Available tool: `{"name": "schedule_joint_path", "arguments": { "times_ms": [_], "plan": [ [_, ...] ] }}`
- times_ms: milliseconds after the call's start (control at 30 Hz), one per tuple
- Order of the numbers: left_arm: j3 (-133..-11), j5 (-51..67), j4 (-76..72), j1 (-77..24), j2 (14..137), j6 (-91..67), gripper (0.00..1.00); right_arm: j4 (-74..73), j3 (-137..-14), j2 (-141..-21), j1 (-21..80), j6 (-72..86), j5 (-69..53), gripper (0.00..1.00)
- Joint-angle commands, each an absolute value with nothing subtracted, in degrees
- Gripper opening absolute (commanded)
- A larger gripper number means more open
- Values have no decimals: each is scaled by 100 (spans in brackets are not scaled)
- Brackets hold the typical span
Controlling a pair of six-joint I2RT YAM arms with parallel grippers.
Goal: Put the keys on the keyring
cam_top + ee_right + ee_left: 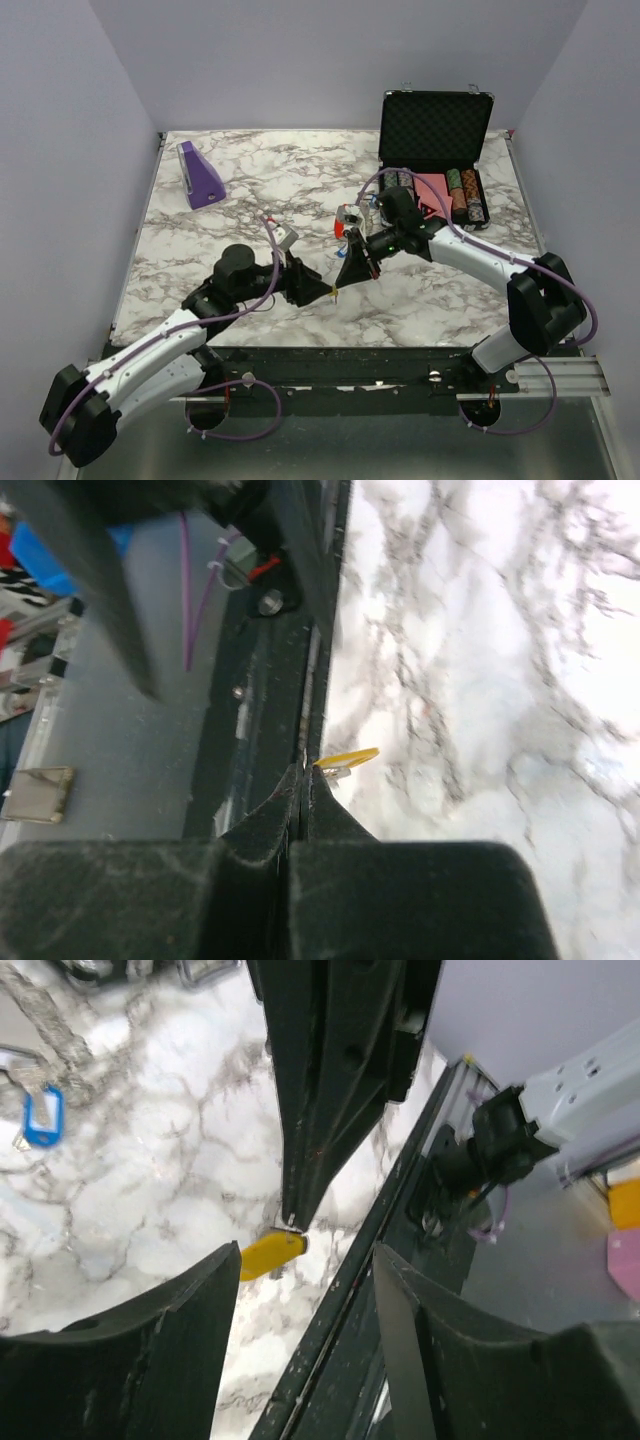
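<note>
A yellow key (272, 1253) hangs well above the marble near the table's front edge, and its metal end is pinched in my right gripper (305, 770), which is shut on it. The yellow head (348, 757) sticks out sideways from the fingertips. My left gripper (308, 1250) is open just beside the key, which lies beyond its fingertips and is not between its fingers. From above, both grippers meet at the front centre, left (328, 291) and right (345, 283). A blue key (43, 1115) lies on the table. The keyring (345, 222), with its red piece, lies behind the right gripper.
An open black case (435, 150) holding poker chips (465, 195) stands at the back right. A purple wedge-shaped object (200, 175) sits at the back left. The table's dark front rail (340, 1340) runs right under the left gripper.
</note>
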State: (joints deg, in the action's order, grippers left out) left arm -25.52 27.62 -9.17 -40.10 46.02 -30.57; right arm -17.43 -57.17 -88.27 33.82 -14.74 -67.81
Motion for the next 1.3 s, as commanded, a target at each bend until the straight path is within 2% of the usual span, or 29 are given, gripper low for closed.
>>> {"name": "schedule_joint_path", "arguments": {
  "times_ms": [0, 33, 67, 233, 400, 500, 667, 900, 1267],
  "plan": [
    [-2601, 1445, 322, -3964, 3028, -2751, 89, -3177, -6169, -8587, 2902, -2564, -6066, 1],
    [-2636, 1189, 569, -3955, 2702, -2716, 96, -3573, -6309, -8570, 2787, -2906, -5795, 1],
    [-2680, 969, 728, -3946, 2368, -2672, 99, -4047, -6406, -8543, 2664, -3283, -5522, 1],
    [-3031, 554, 1519, -3937, 1591, -2251, 99, -5720, -6416, -8184, 2005, -4341, -4029, 1],
    [-3401, 501, 2284, -3929, 1678, -1785, 99, -5950, -5942, -7366, 1521, -4622, -1938, 1],
    [-3340, 518, 2356, -3929, 1635, -1679, 99, -6152, -5810, -7373, 1494, -4711, -1267, 1],
    [-3305, 589, 2267, -3929, 1547, -1652, 99, -5714, -5713, -8119, 1494, -4343, -1213, 1],
    [-3296, 536, 2338, -3929, 1301, -1652, 99, -4905, -5994, -9034, 1503, -3745, -1748, 1],
    [-3296, 510, 2338, -3929, 1292, -1608, 99, -4210, -5933, -9395, 1635, -3252, -2425, 1]
  ]
}}
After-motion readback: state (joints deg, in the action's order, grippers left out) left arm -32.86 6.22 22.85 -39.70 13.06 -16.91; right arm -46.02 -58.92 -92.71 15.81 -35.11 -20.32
